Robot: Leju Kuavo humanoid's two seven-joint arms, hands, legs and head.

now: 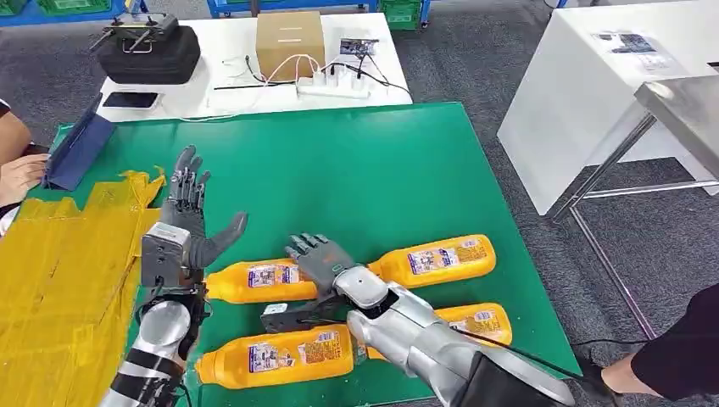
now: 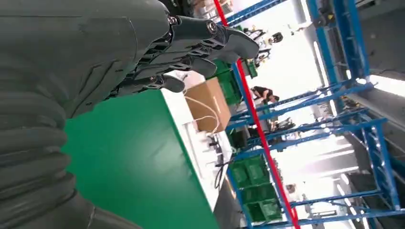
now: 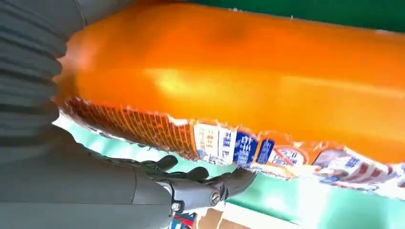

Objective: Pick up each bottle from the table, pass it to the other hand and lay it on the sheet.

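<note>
Head view shows four orange bottles lying on their sides on the green surface [image 1: 356, 170], near the robot. The left hand [image 1: 182, 225] is raised above the surface with its fingers [image 1: 188, 182] spread and pointing away from the robot, thumb out to the side, holding nothing. It hovers just beside the edge of the yellow sheet [image 1: 59, 280], which covers the left part of the surface and carries no bottle.

The right hand [image 1: 320, 259] reaches in over the cluster of bottles, palm down, its fingers extended and apart. It lies over the far-left bottle [image 1: 254, 280], at the end where that one nearly meets the neck of the far-right bottle [image 1: 437, 259]. Whether the fingers touch the bottle I cannot tell; they are not wrapped around it. The near-left bottle [image 1: 280, 354] lies closest to the robot, partly under the right forearm, and the near-right bottle [image 1: 479, 322] shows beyond that arm.

Right wrist view has an orange bottle body with a torn-edged label very close to the camera, and the dark fingers [image 3: 205, 179] stretched out alongside it, not closed on it.

Left wrist view shows the left hand's fingers [image 2: 200, 52] loosely extended over the green surface, empty.

A person's hand [image 1: 21, 174] rests at the far left edge, next to a blue folder [image 1: 76, 153].
</note>
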